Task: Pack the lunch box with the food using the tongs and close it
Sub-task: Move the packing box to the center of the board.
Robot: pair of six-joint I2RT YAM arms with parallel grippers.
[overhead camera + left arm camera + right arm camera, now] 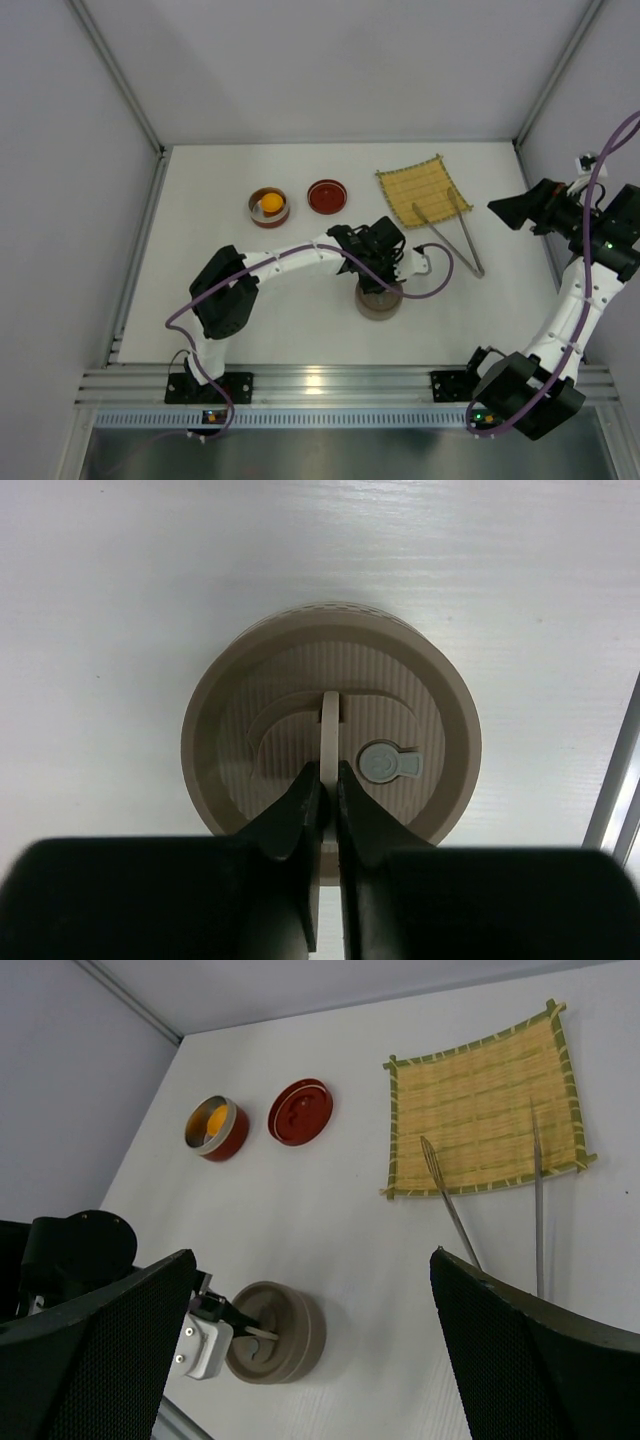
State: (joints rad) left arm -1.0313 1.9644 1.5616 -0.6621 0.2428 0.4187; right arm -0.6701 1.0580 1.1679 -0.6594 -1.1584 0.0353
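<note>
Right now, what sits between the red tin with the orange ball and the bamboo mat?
Only the red lid, lying apart from tin and mat; the top view shows it.

No word, number or brand can be read on anything here. The beige lid (pixel 425 705) carries only a small grey round mark (pixel 384 764), which has no letters.
</note>
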